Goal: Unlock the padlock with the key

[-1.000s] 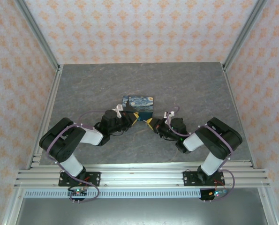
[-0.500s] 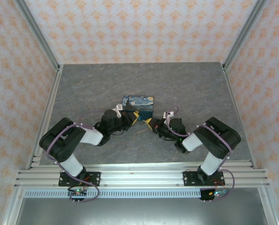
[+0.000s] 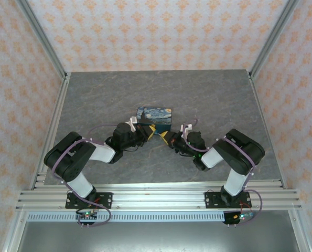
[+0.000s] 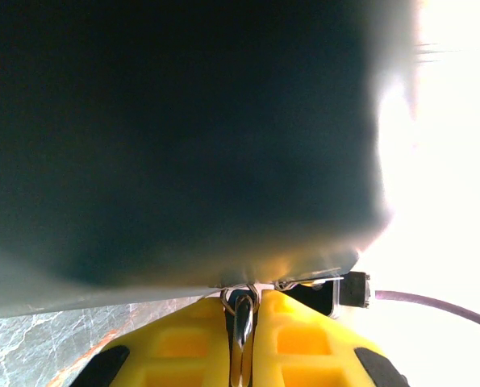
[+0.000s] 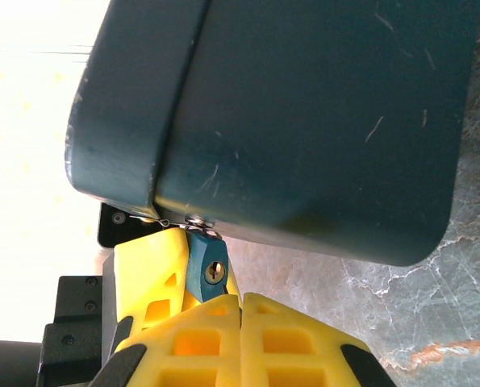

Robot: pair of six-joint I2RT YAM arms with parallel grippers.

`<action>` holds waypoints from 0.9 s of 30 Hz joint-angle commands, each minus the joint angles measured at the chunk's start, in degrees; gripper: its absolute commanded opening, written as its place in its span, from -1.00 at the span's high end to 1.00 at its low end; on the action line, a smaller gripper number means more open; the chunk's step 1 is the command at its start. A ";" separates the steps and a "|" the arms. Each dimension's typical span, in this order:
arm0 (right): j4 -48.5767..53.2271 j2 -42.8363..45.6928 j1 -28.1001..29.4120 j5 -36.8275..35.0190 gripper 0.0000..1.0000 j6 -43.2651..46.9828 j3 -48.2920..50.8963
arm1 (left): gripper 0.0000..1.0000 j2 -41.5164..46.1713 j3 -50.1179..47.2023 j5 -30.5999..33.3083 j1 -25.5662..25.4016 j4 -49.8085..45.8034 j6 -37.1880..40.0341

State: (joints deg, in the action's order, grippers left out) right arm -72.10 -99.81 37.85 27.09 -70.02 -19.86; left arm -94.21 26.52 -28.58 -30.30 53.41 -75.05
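Clamped shut with no key in sight, the right gripper (image 5: 241, 301) sits just short of the teal padlock (image 5: 206, 272), keyhole end pointing back at it from the box (image 5: 304, 121) edge, where the left gripper (image 4: 244, 300) pinches the padlock.

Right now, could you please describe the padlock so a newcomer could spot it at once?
On the grey table, find the blue painted box. At its near edge sits the padlock: tiny, teal, with a brass keyhole, unlike the yellow claw fingers beside it.
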 commanded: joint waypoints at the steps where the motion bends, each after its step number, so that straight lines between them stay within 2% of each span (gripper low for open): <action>1: -2.79 -0.34 0.32 -1.15 1.00 -0.03 -1.20 | 1.00 2.04 1.07 -0.70 0.41 3.83 0.23; 27: -3.42 -3.80 0.30 -0.30 1.00 0.35 -4.75 | 1.00 1.86 0.73 -1.00 0.33 5.04 -0.62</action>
State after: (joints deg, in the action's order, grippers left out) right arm -72.42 -102.17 37.85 26.57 -70.43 -22.83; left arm -93.78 26.52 -28.03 -29.91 53.45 -75.20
